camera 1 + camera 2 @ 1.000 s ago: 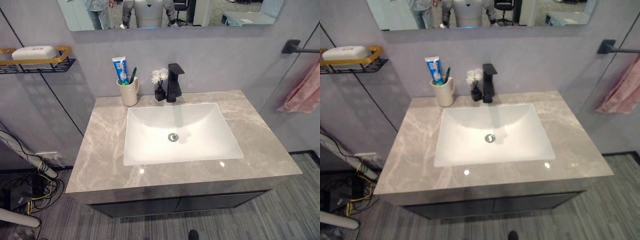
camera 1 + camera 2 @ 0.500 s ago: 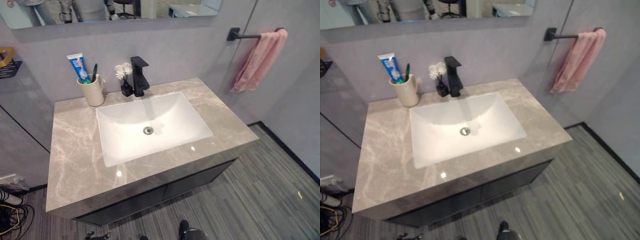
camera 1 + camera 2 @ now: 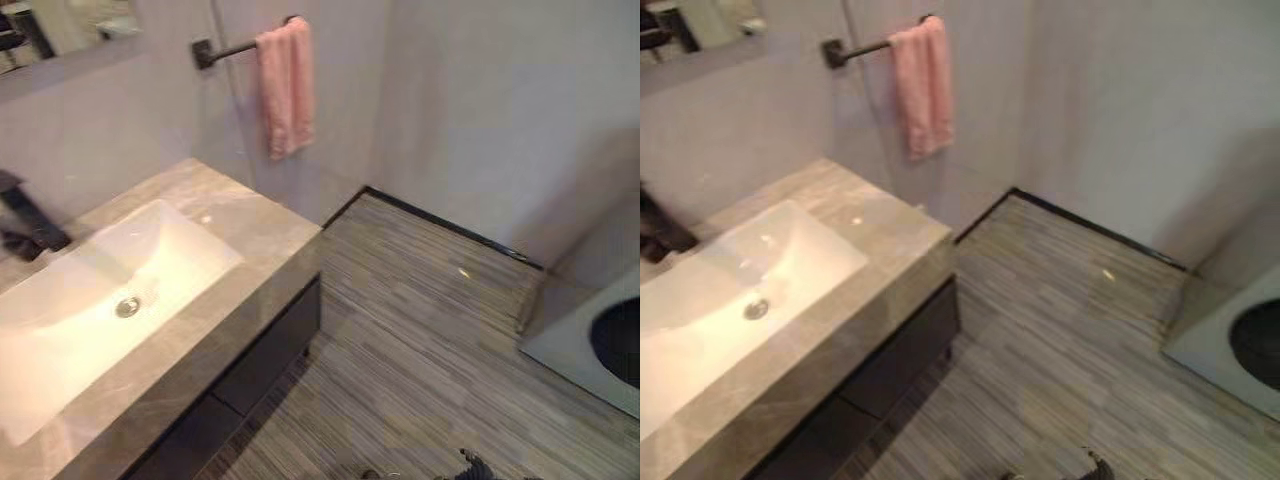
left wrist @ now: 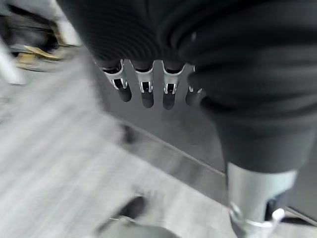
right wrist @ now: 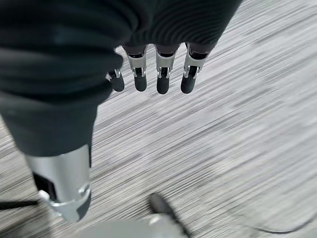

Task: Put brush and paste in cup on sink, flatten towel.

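Note:
A pink towel (image 3: 285,85) hangs bunched and narrow over a black rail (image 3: 225,50) on the grey wall, just past the right end of the sink counter (image 3: 260,225). The white basin (image 3: 90,300) and the black faucet (image 3: 25,215) show at the left edge. My left hand (image 4: 143,89) hangs low beside the dark cabinet, its fingers straight and holding nothing. My right hand (image 5: 161,79) hangs over the striped floor, fingers likewise straight and empty.
The dark cabinet front (image 3: 265,350) stands under the counter. Grey striped floor (image 3: 420,330) stretches to the right wall. A white appliance (image 3: 590,340) with a dark round opening stands at the far right.
The camera has swung to the right: the cup with brush and paste has left the view, and the towel now sits at the upper middle. Both hands hang down.

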